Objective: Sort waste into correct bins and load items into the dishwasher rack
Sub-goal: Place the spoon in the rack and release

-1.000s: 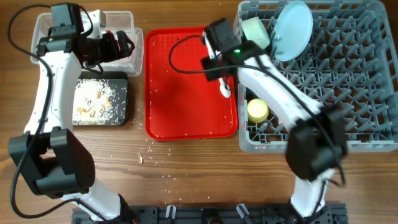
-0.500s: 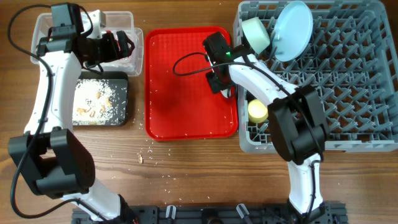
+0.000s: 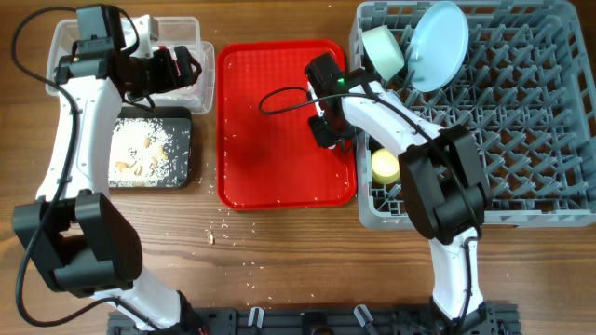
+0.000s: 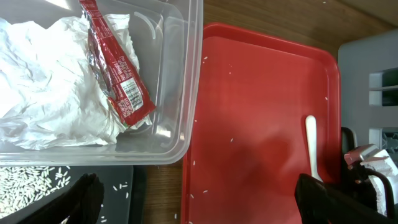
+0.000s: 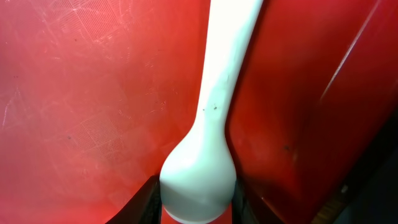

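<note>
My right gripper (image 3: 328,130) is low over the right edge of the red tray (image 3: 270,121). In the right wrist view its jaws (image 5: 198,200) press both sides of the white spoon (image 5: 208,124), which lies on the tray. The spoon also shows in the left wrist view (image 4: 313,146). My left gripper (image 3: 182,67) hangs open and empty over the clear tub (image 3: 200,37). The tub holds the crumpled napkin (image 4: 50,93) and the red-and-white wrapper (image 4: 118,81). The black tray (image 3: 149,154) holds rice crumbs and brown bits.
The grey rack (image 3: 521,121) at right holds the pale blue plate (image 3: 438,46), a light blue bowl (image 3: 382,51) and the yellow cup (image 3: 386,166). Loose crumbs (image 3: 223,233) lie on the wooden table in front of the red tray.
My right gripper moved down and toward the tray's front edge, onto the spoon, which it now covers in the overhead view. The left arm has not moved.
</note>
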{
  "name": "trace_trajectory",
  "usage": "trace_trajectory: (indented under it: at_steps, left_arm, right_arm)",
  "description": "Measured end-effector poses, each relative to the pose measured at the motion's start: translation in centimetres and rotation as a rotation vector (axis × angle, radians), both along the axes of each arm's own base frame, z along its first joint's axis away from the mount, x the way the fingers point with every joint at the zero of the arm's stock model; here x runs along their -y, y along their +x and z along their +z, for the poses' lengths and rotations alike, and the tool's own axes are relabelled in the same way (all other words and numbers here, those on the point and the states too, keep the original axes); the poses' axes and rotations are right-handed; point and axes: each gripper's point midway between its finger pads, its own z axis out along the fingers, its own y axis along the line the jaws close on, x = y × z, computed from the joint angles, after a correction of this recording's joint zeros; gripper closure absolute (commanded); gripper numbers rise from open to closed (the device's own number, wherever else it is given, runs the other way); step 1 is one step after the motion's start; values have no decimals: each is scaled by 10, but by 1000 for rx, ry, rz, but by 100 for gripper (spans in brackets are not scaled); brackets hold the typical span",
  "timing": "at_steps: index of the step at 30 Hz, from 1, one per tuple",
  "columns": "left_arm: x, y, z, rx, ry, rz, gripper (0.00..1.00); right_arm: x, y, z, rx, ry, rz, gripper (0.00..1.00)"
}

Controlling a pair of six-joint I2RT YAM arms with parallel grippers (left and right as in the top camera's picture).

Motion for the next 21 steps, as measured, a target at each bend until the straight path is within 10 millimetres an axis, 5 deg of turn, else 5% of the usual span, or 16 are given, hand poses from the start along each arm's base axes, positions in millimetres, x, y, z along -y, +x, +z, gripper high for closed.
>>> trace_trajectory:
  at_steps: [7, 15, 18, 21]
  left_arm:
    - [0, 0, 0, 0, 0, 0, 0]
    - [0, 0, 0, 0, 0, 0, 0]
    - [0, 0, 0, 0, 0, 0, 0]
    - [0, 0, 0, 0, 0, 0, 0]
  right_arm:
    - [2, -10, 9, -27, -3, 12, 82]
    - [17, -23, 176, 254, 118, 20, 82]
    - [45, -34, 209, 303, 108, -86, 81]
    - [126, -50, 216, 261, -9, -442, 81]
